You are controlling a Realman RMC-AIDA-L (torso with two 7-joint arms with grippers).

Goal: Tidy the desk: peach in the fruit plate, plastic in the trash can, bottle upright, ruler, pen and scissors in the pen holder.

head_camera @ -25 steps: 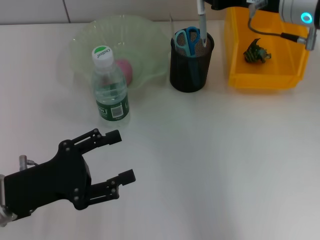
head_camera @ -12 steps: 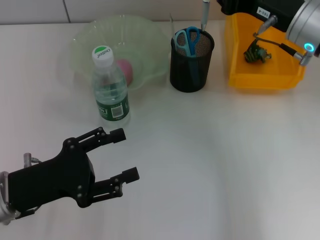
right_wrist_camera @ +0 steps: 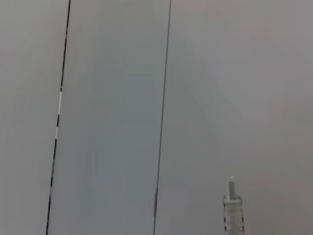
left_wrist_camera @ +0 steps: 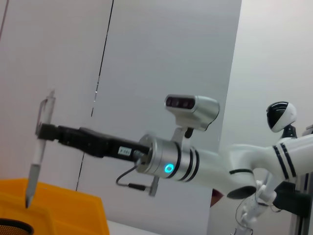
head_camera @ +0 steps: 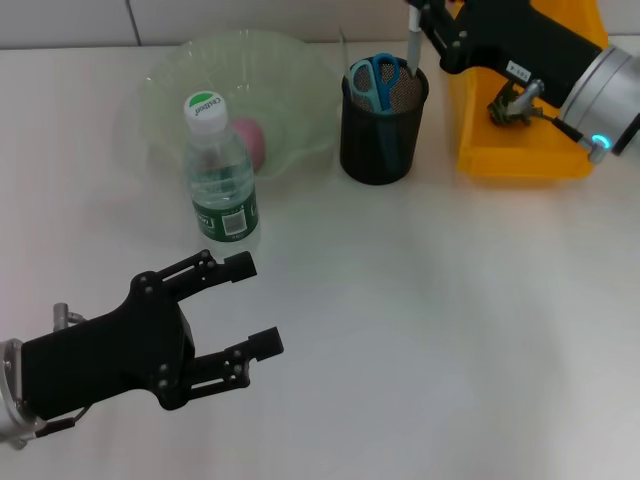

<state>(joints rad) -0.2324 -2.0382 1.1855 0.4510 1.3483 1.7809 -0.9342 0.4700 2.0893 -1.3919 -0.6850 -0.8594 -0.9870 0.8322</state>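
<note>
My right gripper (head_camera: 424,22) is shut on a grey pen (head_camera: 411,42) and holds it upright over the right rim of the black mesh pen holder (head_camera: 380,135). The left wrist view shows the same pen (left_wrist_camera: 38,152) with its tip just above the holder's rim (left_wrist_camera: 10,227). Its top shows in the right wrist view (right_wrist_camera: 233,208). Blue-handled scissors (head_camera: 376,80) stand in the holder. A pink peach (head_camera: 250,140) lies in the pale green fruit plate (head_camera: 290,70). The bottle (head_camera: 222,175) stands upright. My left gripper (head_camera: 258,305) is open and empty at the front left.
A yellow bin (head_camera: 520,160) at the back right holds a crumpled green piece of plastic (head_camera: 508,108). My right forearm (head_camera: 560,55) reaches across the bin. A thin strip (head_camera: 343,50) stands at the holder's left rim.
My right forearm has swung down over the yellow bin while the pen stays above the holder. My left gripper has drifted slightly right.
</note>
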